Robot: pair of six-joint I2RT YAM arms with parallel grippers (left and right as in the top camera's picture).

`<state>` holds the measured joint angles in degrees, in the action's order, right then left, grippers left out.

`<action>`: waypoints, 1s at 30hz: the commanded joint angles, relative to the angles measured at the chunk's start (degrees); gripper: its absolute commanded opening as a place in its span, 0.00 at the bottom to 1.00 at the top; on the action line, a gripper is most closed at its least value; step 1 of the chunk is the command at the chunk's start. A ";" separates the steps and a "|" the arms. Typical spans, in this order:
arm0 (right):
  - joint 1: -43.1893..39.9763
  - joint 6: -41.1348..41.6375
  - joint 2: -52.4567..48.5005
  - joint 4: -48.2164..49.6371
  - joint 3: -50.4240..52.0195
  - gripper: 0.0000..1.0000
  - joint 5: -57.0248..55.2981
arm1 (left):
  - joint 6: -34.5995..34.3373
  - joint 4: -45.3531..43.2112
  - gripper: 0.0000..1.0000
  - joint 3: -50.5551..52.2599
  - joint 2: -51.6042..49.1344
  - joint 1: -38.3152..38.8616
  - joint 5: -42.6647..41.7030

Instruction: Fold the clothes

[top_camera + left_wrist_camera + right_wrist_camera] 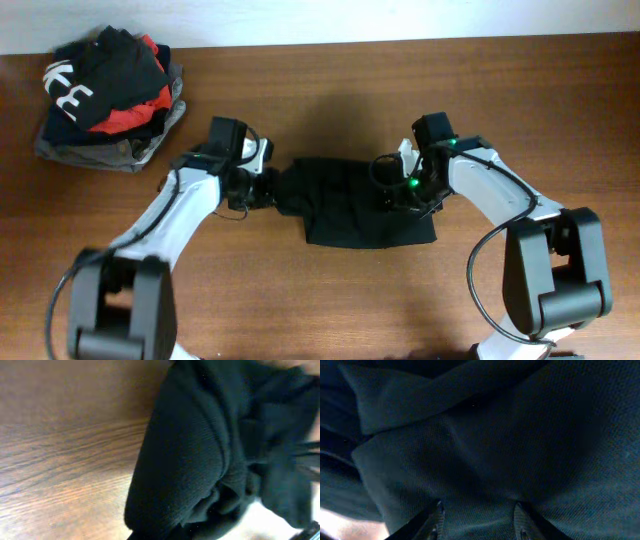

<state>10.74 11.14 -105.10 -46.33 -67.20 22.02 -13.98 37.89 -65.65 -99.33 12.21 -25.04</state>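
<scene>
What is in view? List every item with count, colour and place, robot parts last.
black top: 1, black, bunched and partly folded at the table centre, between the two tools
garment pile: 1 stack, black with big white letters, red and grey, far left corner of the table
table: 1, brown wood, under everything
left arm: 1, white and black, reaching in from the near left
right arm: 1, white and black, reaching in from the near right
left tool: 1, black, shut on the black top's left edge
right tool: 1, dark, open, fingertips on the black top's right part
</scene>
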 commanded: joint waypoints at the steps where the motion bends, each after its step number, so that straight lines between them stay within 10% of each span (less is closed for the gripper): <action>1: 2.32 2.91 -0.90 2.01 1.84 0.50 0.46 | 1.70 0.61 0.01 -1.27 5.20 -0.37 1.07; 30: 13.29 16.00 -9.55 11.89 2.05 0.50 -0.13 | -1.40 -0.37 0.04 -1.27 11.39 6.80 -5.60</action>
<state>22.35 25.80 -109.03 -34.26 -67.72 22.61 -14.41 37.95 -65.91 -89.41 17.72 -28.49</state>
